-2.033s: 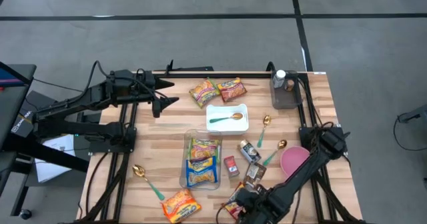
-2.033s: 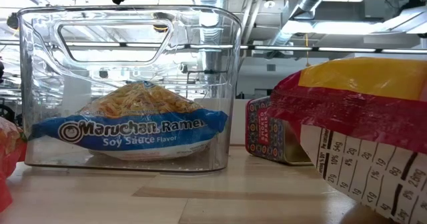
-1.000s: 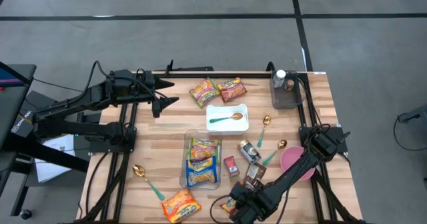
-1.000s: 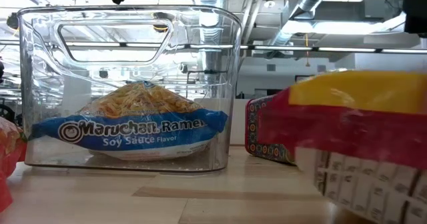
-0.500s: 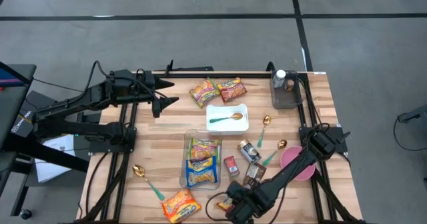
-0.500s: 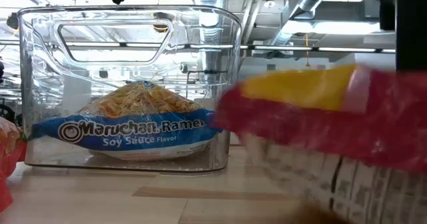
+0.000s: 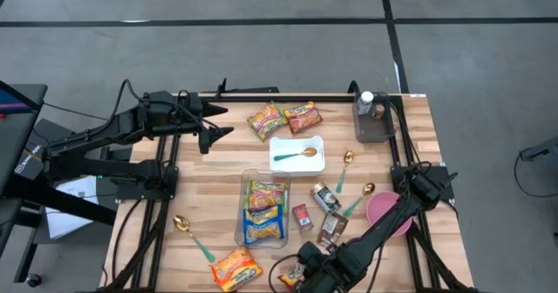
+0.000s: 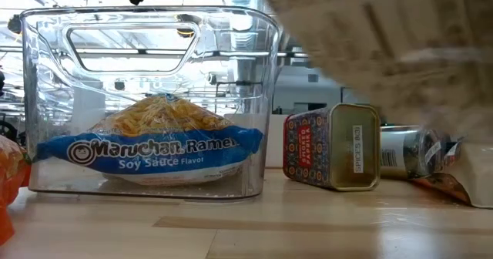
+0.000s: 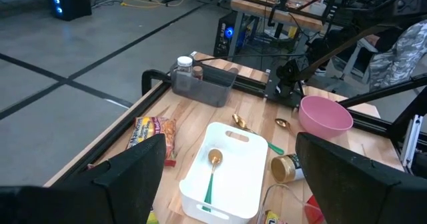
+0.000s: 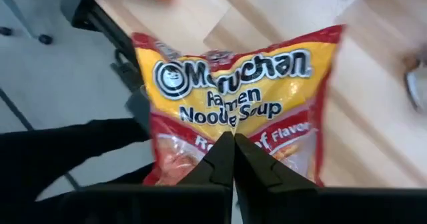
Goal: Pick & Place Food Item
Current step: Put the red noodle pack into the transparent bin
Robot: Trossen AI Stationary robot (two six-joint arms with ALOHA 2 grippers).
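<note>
Seen from above, a wooden table [image 7: 209,188] holds a scatter of food and utensils, and two dark robot arms reach in from opposite sides. The right gripper [image 10: 233,151] is clenched on the lower edge of a red and yellow noodle packet [image 10: 240,111], pinching it at one seam so the packet hangs free of the table near the middle of the front edge; from the table-level camera its blurred underside fills the upper right of the picture, clearly off the wood. Holding it by the edge looks like a way to carry it flat-sided to a container. The likely target is the clear bin [image 7: 261,207] in the middle of the table, which has two noodle packets lying in it, one with a blue label [image 8: 154,153]. A small red tin [image 8: 327,149] lies on its side just beside the bin. Farther back sit a white tray [image 7: 297,154] with a spoon in it, a pink bowl [image 7: 384,209] near the right edge, and two more packets near the back edge. The left gripper [image 7: 218,132] waits with fingers spread wide and empty over the table's back left corner, well apart from the work.
</note>
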